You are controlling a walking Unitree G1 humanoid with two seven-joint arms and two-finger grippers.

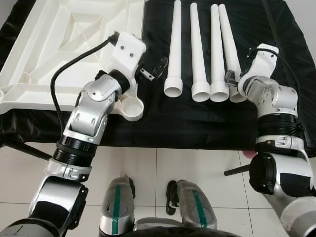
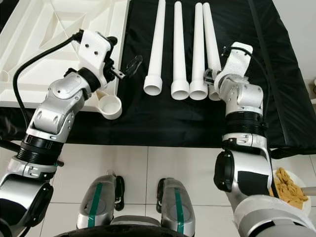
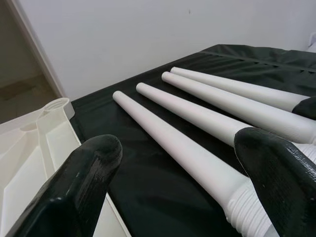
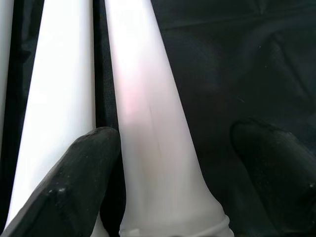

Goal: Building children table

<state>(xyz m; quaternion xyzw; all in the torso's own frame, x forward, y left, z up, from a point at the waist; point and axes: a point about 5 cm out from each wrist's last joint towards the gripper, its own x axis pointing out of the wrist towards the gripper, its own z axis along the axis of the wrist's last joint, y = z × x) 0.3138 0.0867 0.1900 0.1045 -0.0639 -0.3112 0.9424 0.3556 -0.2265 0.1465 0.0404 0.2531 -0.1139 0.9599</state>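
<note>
The white tabletop [image 1: 49, 54] lies upside down at the left of the black cloth, a round leg socket [image 1: 132, 109] at its near corner. Several white tapered legs lie side by side, threaded ends towards me; the leftmost leg [image 1: 174, 54] is nearest my left gripper [image 1: 155, 68]. That gripper hovers open between the tabletop's edge and this leg, its fingers [image 3: 74, 192] holding nothing. My right gripper [image 4: 173, 143] is open and low over the rightmost leg [image 4: 148, 123]. One finger [image 4: 74, 182] sits in the gap beside the neighbouring leg; the other stands apart on the cloth.
The black cloth [image 1: 197, 118] hangs over the table's front edge. A black cable [image 1: 64, 74] loops off my left forearm. On the tiled floor are my feet [image 1: 148, 207], a black stand leg [image 1: 237, 170] and a white basin with a yellow rag or mop at the right.
</note>
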